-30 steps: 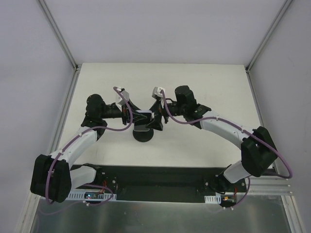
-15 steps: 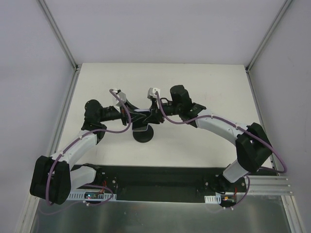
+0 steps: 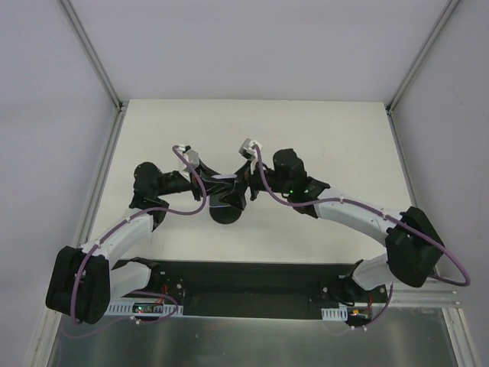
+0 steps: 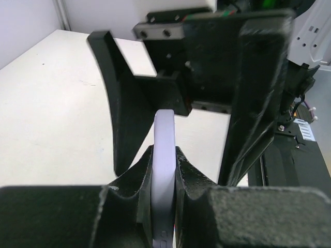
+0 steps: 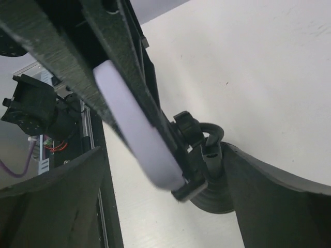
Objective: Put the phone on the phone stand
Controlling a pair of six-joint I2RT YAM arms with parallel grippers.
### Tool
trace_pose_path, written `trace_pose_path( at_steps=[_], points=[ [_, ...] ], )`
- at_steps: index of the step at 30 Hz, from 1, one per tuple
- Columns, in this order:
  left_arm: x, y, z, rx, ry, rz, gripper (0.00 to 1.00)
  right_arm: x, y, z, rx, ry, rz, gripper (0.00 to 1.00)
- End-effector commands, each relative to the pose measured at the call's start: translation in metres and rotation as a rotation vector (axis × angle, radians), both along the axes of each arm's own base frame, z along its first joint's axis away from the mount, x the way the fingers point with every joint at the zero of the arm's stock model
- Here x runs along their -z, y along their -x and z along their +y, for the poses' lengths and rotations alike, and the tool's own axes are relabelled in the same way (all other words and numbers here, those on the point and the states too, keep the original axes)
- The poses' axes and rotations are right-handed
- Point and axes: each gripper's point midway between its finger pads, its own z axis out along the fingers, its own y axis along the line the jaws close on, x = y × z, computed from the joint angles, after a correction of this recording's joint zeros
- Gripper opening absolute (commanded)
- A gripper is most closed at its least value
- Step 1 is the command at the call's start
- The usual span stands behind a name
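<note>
The phone (image 4: 164, 150) is a slim pale-edged slab, edge-on in the left wrist view. My left gripper (image 4: 164, 155) is shut on it. In the right wrist view the phone (image 5: 134, 124) slants down, with its lower end against the lip of the phone stand's black cradle (image 5: 194, 188) above the round base (image 5: 214, 199). My right gripper (image 5: 163, 152) is open, one finger on each side of the phone and stand, touching neither. In the top view both grippers, left (image 3: 208, 189) and right (image 3: 240, 186), meet over the stand base (image 3: 225, 215).
The white table (image 3: 321, 138) is walled at left, right and back by pale panels on metal rails. A black base strip (image 3: 244, 287) with the arm mounts runs along the near edge. The right gripper's black fingers (image 4: 124, 113) fill the space just ahead of the left gripper.
The left gripper has kept its hold on the phone and shifted slightly left over the stand. The right arm has shifted a little and its gripper has turned slightly.
</note>
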Motion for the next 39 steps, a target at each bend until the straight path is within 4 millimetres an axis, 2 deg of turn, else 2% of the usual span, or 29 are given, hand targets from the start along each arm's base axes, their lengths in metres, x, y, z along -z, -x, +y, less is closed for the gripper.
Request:
trace_pose_path(
  at_steps=[1, 2, 3, 4, 6, 7, 12, 15, 18, 20, 21, 22, 23, 25, 26, 27, 28, 29, 30, 32, 33, 39],
  points=[
    [-0.008, 0.002, 0.000, -0.007, 0.010, -0.046, 0.00, -0.039, -0.003, -0.027, 0.046, -0.125, -0.031, 0.96],
    [-0.009, 0.003, 0.000, -0.006, 0.011, -0.048, 0.00, -0.049, 0.001, -0.035, 0.040, -0.144, -0.051, 0.96],
    [-0.010, 0.003, 0.000, -0.006, 0.012, -0.051, 0.00, -0.041, 0.001, -0.045, 0.050, -0.134, -0.039, 0.96],
    [-0.010, 0.002, 0.000, -0.007, 0.012, -0.045, 0.00, -0.046, 0.005, -0.053, 0.059, -0.135, -0.047, 0.96],
    [-0.012, 0.001, 0.000, -0.011, 0.017, -0.047, 0.00, -0.037, 0.006, -0.066, 0.084, -0.115, -0.047, 0.96],
    [-0.011, 0.001, 0.000, -0.012, 0.018, -0.038, 0.00, -0.040, 0.010, -0.072, 0.087, -0.113, -0.053, 0.96],
    [-0.014, -0.003, 0.001, -0.040, 0.039, -0.041, 0.00, -0.032, 0.011, -0.087, 0.120, -0.082, -0.055, 0.96],
    [-0.016, -0.012, 0.006, -0.124, 0.060, -0.046, 0.00, -0.026, 0.009, -0.092, 0.146, -0.072, -0.045, 0.96],
    [-0.022, -0.038, 0.023, -0.354, 0.077, -0.066, 0.00, -0.021, 0.006, -0.094, 0.158, -0.063, -0.026, 0.96],
    [-0.024, -0.066, 0.051, -0.626, 0.048, -0.072, 0.00, -0.017, 0.007, -0.096, 0.159, -0.057, -0.014, 0.96],
    [-0.034, -0.071, 0.065, -0.731, 0.041, -0.121, 0.00, -0.016, 0.007, -0.097, 0.161, -0.057, -0.011, 0.96],
    [-0.030, -0.077, 0.075, -0.816, 0.003, -0.094, 0.00, -0.016, 0.007, -0.098, 0.162, -0.057, -0.011, 0.96],
    [-0.034, -0.091, 0.105, -1.036, 0.008, -0.074, 0.00, -0.015, 0.006, -0.100, 0.167, -0.056, -0.013, 0.96],
    [-0.041, -0.096, 0.138, -1.250, -0.018, -0.042, 0.00, -0.014, 0.005, -0.101, 0.173, -0.054, -0.008, 0.96],
    [-0.041, -0.095, 0.167, -1.421, -0.028, -0.015, 0.00, -0.014, 0.005, -0.102, 0.175, -0.054, -0.007, 0.96],
    [-0.040, -0.094, 0.186, -1.531, -0.037, 0.006, 0.00, -0.014, 0.004, -0.102, 0.175, -0.053, -0.005, 0.96],
    [-0.047, -0.091, 0.200, -1.620, -0.033, 0.016, 0.00, -0.015, 0.004, -0.102, 0.177, -0.054, -0.004, 0.97],
    [-0.040, -0.087, 0.212, -1.696, -0.089, 0.036, 0.00, -0.015, 0.004, -0.103, 0.175, -0.054, -0.003, 0.97],
    [-0.040, -0.079, 0.239, -1.871, -0.124, 0.046, 0.00, -0.015, 0.005, -0.102, 0.173, -0.055, -0.003, 0.97],
    [-0.035, -0.068, 0.258, -2.000, -0.178, 0.050, 0.00, -0.016, 0.005, -0.103, 0.171, -0.056, -0.005, 0.97],
    [-0.031, -0.057, 0.273, -2.109, -0.186, 0.064, 0.00, -0.016, 0.005, -0.102, 0.170, -0.057, -0.002, 0.97],
    [-0.022, -0.012, 0.308, -2.378, -0.153, 0.094, 0.00, -0.012, 0.008, -0.101, 0.159, -0.054, 0.019, 0.97]
  ],
)
